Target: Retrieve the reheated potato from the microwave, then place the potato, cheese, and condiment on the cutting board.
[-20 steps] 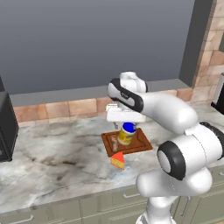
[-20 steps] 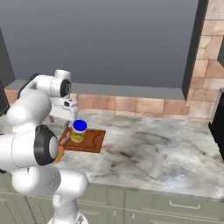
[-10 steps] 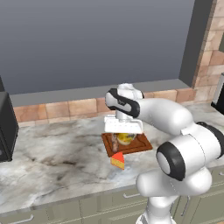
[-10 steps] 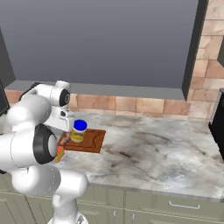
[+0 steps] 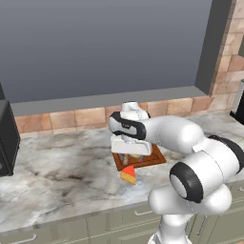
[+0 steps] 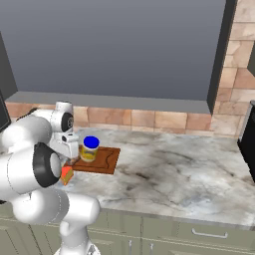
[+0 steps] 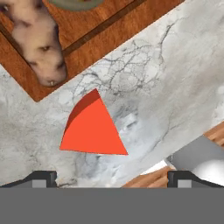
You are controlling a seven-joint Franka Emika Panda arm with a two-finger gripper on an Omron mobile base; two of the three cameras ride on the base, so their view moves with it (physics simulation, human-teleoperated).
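In the left base view the white arm bends over the marble counter (image 5: 57,167) and its hand hangs low above the near-left part of the cutting board (image 5: 155,155), which lies in the middle of the counter in front of the brick backsplash. The cheese (image 5: 128,174) sits on the bare marble just off the board's near-left corner, touching nothing, directly below and a little nearer than the hand. The finger tips show just below the hand's body here. The black microwave (image 5: 7,143) stands at the far left edge, well apart from the board. In the right base view the same board (image 6: 102,160) lies left of centre with the condiment (image 6: 90,148) upright on it, blue lid on top, just right of the hand; the cheese (image 6: 66,174) peeks out orange beside the robot's dark joint, near the board's near-left corner. In the hand view the gripper (image 7: 112,178) stands wide, its two dark tips far apart at the bottom edge and holding nothing. The cheese (image 7: 92,127) lies on the marble between and just beyond the tips, its orange-red top facing the camera. Past it the board's corner (image 7: 26,83) shows, with the potato (image 7: 37,41) lying on the board inside the rim, apart from the cheese.
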